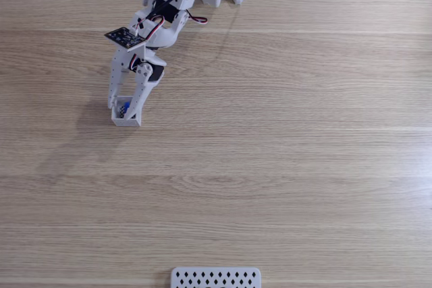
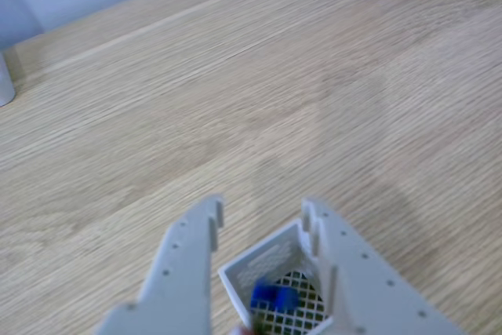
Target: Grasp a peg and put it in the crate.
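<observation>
1. My gripper (image 1: 125, 114) sits in the left half of the fixed view, a little above mid-height, reaching down from the arm at the top of the frame. Its tips are right over the crate (image 1: 126, 122).

2. In the other view my gripper (image 2: 263, 221) fills the lower middle of the frame. Its two white fingers (image 2: 184, 260) are spread apart, with the crate's (image 2: 263, 260) far wall showing in the gap between them. I am pinching nothing.

3. The peg (image 2: 274, 298) lies inside the crate, a blue bit resting on the white mesh floor near the bottom edge of that view. In the fixed view the peg (image 1: 124, 107) shows as a small blue speck between my fingers, within the crate's walls.

4. As I judge it, the grasp, the carry and the drop are all done: the peg is in the box and free of my fingers.

5. What seems left is only to lift clear without nudging the crate, since my fingers stand close beside its walls. I cannot tell whether they touch the rim.

6. A perforated white plate (image 1: 215, 278) lies at the bottom centre of the fixed view, well apart from all this.
</observation>
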Robot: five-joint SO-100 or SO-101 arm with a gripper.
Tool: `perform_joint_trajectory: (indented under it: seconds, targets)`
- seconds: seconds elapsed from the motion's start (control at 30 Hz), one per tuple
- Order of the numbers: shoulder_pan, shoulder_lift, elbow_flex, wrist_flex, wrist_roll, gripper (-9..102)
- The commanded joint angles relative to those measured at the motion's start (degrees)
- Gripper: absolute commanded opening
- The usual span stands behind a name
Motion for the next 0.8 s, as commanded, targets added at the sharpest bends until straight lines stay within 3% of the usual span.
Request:
perform_joint_trajectory:
  seconds: [0.0,0.13,0.37,0.77]
  targets:
    - [0.09,2.37,-1.58,0.35,0.18,13]
    - [-0.44,5.36,-1.58,4.48,0.18,-4]
    - [-2.55,12.04,-1.67,14.85,0.09,-1]
    - [-4.66,17.84,-1.49,15.91,0.26,-1]
